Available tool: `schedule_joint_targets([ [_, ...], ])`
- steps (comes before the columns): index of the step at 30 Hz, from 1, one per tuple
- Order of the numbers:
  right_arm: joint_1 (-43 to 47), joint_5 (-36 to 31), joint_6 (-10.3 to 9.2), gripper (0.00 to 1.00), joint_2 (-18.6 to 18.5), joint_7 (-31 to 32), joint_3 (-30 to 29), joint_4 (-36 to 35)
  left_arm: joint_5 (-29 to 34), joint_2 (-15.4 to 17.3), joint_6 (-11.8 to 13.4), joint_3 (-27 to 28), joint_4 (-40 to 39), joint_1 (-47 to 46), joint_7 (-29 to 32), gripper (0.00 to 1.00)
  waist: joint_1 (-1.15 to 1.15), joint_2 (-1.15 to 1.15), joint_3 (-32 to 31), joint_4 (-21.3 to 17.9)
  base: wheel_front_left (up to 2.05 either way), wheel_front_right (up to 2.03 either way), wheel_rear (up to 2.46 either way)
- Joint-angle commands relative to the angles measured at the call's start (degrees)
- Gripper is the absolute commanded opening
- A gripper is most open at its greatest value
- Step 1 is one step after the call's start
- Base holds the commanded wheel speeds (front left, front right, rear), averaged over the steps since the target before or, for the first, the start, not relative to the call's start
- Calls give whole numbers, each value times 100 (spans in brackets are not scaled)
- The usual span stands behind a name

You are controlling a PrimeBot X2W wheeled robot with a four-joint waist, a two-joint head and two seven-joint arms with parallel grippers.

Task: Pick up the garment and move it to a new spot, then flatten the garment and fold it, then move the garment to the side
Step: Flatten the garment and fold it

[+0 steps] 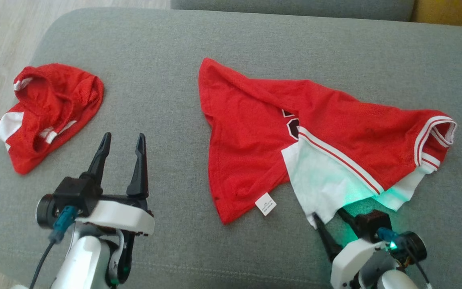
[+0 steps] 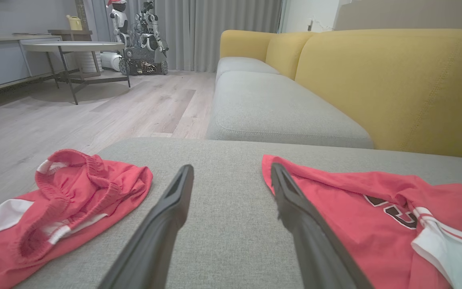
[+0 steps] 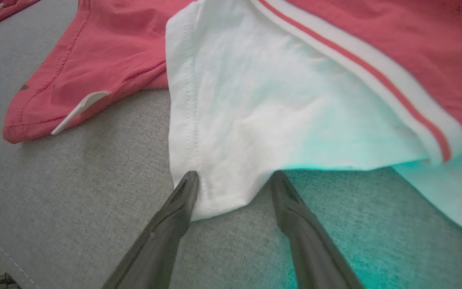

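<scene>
**Head view, with wrist detail.** The garment (image 1: 255, 132), a red jersey with white trim, lies rumpled and partly doubled over itself on the grey cushion (image 1: 167, 60), toward 3 o'clock of centre. The red shorts (image 1: 50, 112) sit bunched at 9 o'clock, well apart from it.

The right gripper (image 3: 235, 180), at 5 o'clock, has its jaws spread to either side of the jersey's white corner (image 3: 223, 196), with one finger touching the hem. Nothing is clamped yet. The left gripper (image 1: 123, 136), at 7 o'clock, stands released over bare cushion between the two pieces, grasping nothing.

**Judged progress:** early. The jersey is neither flat nor folded. Whether it already lies at its new spot cannot be told. Flattening, folding and setting aside are all left.

**Containers:** none takes part, and both pieces rest directly on the cushion.
</scene>
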Motion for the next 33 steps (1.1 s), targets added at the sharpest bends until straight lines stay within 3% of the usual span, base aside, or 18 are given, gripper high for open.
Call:
schedule_joint_targets([
  [1,-101,2,-4,16,-69,50,98,19,50,34,-37,257,-187,-256,-29,100,0,0,-1,15,0,0,0],
  [2,-116,20,-4,0,-65,61,87,87,71,10,-55,272,-185,-255,-29,100,0,0,1,28,0,0,0],
  [8,-239,94,-4,0,-67,-21,39,94,193,-107,-154,362,-190,-261,-29,100,0,0,23,60,0,0,0],
  [15,-477,212,-4,0,-165,-164,-170,-919,306,-211,-231,485,-213,-235,-29,100,0,0,-3,13,0,0,0],
  [22,-1185,191,-4,0,-472,3,-863,-1636,417,-286,-298,567,-307,-263,-29,100,0,0,147,-64,0,0,0],
  [26,-1958,227,-4,0,-736,126,-1170,-1499,487,-325,-325,599,-361,-407,-29,100,0,0,427,-64,0,0,0],
  [33,-3117,355,-4,0,-1215,82,-1529,-578,573,-418,-420,521,-421,-779,-29,100,0,0,928,100,0,0,0],
])
